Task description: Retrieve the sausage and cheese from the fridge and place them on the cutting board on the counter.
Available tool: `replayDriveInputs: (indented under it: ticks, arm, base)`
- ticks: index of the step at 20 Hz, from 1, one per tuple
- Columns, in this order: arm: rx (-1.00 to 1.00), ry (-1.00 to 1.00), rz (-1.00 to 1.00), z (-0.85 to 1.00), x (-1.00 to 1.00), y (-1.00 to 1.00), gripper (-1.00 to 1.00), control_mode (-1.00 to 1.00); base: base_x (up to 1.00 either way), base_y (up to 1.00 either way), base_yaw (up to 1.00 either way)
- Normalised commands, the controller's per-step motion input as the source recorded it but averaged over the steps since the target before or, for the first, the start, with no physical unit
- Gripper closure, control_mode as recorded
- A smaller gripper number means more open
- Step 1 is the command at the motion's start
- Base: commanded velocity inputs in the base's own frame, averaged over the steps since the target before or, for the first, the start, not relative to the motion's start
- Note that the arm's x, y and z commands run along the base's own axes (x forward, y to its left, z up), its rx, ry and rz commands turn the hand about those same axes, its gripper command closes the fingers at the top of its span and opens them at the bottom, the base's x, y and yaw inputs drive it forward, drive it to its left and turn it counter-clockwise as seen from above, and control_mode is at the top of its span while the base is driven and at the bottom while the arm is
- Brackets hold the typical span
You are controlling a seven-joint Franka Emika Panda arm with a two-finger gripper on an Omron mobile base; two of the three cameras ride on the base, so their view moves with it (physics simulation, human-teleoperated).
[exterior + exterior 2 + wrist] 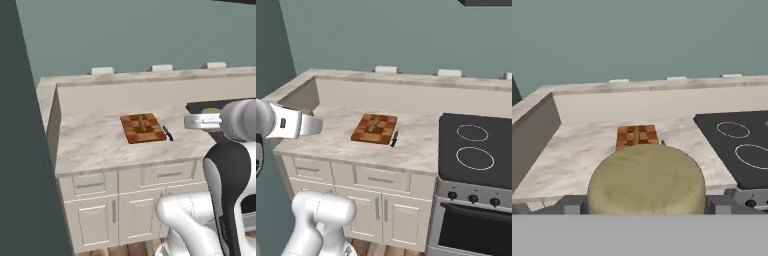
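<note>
The tool (646, 207) is gripping the cheese (646, 180) at lower center, with the cutting board (637, 136) lying on the counter (572, 150) beyond.

The left base view looks forward and down from behind the arm, with the desk (100, 140) mid-frame and the cutting board (142, 128) at centre. The right base view sees the same desk and board from the other side, adding the stove (476, 145) at right. The hand view looks level across the desk from close above its front edge, the board just ahead at centre.
</note>
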Motion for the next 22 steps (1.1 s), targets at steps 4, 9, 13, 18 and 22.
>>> replayDriveInputs:
  ticks: [4,9,13,18,22]
  arm:
    - [0.00,0.00,0.00,0.00,0.00,0.00,1.00,1.00]
    - [0.00,0.00,0.00,0.00,0.00,0.00,1.00,1.00]
    - [0.00,0.00,0.00,0.00,0.00,0.00,1.00,1.00]
    - [0.00,0.00,0.00,0.00,0.00,0.00,1.00,1.00]
    - [0.00,0.08,-0.05,-0.15,0.19,0.00,1.00,-1.00]
  base:
    - [0.49,0.91,-0.31]
    - [0.72,0.57,-0.23]
    - [1.00,0.33,-0.14]
    - [0.95,0.20,-0.13]
    - [0.28,0.03,-0.07]
